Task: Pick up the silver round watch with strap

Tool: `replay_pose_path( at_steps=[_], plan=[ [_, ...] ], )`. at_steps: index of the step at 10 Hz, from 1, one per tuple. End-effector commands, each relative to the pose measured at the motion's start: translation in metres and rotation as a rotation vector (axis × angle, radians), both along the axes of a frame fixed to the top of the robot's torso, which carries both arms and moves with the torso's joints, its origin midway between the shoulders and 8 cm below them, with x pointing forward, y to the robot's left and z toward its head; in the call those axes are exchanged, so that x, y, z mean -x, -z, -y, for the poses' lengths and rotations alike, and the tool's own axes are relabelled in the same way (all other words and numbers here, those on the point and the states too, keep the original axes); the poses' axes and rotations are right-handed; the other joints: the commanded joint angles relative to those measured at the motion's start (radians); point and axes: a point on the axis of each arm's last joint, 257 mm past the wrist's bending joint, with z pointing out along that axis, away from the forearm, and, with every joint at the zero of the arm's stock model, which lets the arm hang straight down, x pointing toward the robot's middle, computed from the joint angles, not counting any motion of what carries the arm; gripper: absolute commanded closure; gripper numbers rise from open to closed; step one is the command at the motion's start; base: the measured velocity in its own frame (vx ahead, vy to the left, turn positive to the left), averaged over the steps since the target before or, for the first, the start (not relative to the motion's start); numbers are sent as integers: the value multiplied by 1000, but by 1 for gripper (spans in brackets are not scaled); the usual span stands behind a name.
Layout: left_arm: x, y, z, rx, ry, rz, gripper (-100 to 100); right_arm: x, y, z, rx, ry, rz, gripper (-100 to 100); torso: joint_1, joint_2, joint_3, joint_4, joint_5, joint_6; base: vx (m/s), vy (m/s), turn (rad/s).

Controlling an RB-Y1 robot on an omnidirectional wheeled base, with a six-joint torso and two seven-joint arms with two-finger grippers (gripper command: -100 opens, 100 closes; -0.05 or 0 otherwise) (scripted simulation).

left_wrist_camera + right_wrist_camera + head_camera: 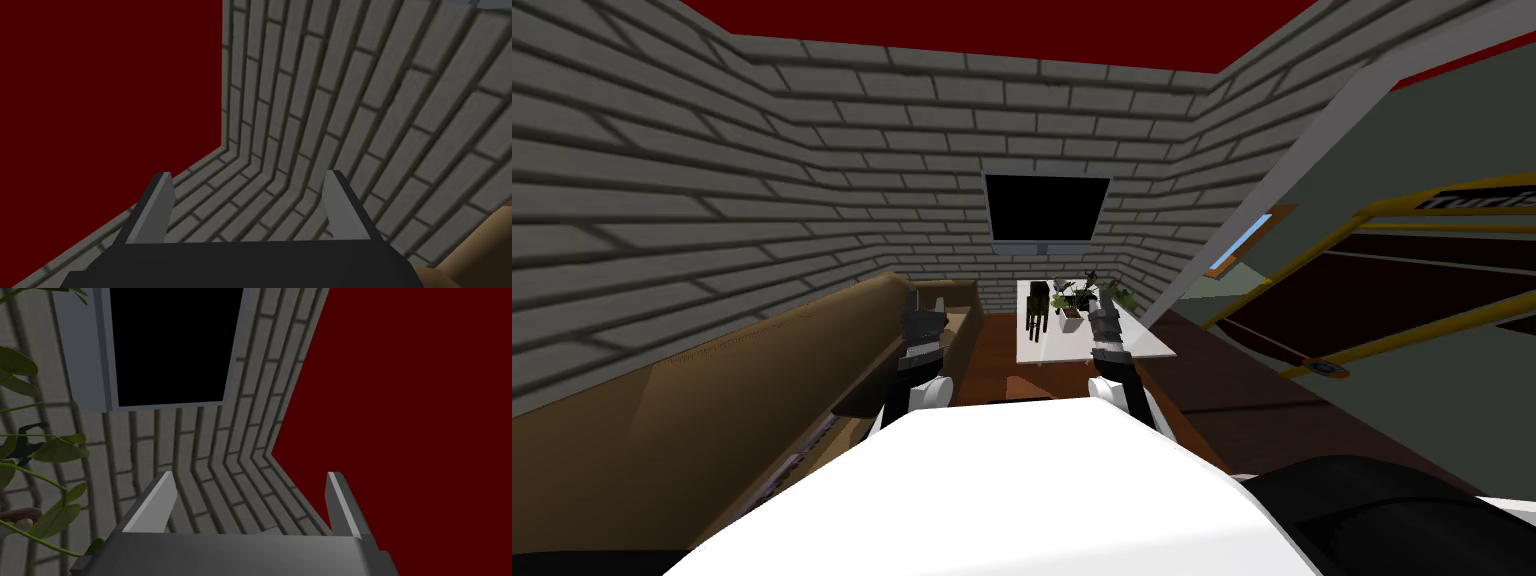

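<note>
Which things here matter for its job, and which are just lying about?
For the job: left tool, open; right tool, open; white table, perhaps.
Just lying about: brown sofa; potted plant; black wall screen.

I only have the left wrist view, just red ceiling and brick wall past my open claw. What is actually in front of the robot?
Observer: In the head view, a white table stands straight ahead.
Operator: Anything on it?
Observer: A potted plant and, beside it, a dark upright object. Anything smaller is too small to tell from here.
Operator: And the other claw?
Observer: The right claw is open and holds nothing.
</note>
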Motion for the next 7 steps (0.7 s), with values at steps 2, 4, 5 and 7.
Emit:
replay_pose_path(
  at_steps=[2,4,5,7],
  plan=[
    [0,0,0,0,0,0,0,-10,26,-12,60,-43,-63,-100,-2,1,0,0,0,-1,-28,-41,151],
    [0,0,0,0,0,0,0,-18,55,-22,113,-81,-126,-100,-5,2,1,0,-1,0,-30,-68,156],
    [0,0,0,0,0,0,0,-21,73,-27,146,-101,-163,-100,-5,2,1,0,-1,0,-38,-81,196],
    [0,0,0,0,0,0,0,-25,93,-32,181,-123,-205,-100,-6,3,2,1,-1,0,-40,-74,146]
  ],
)
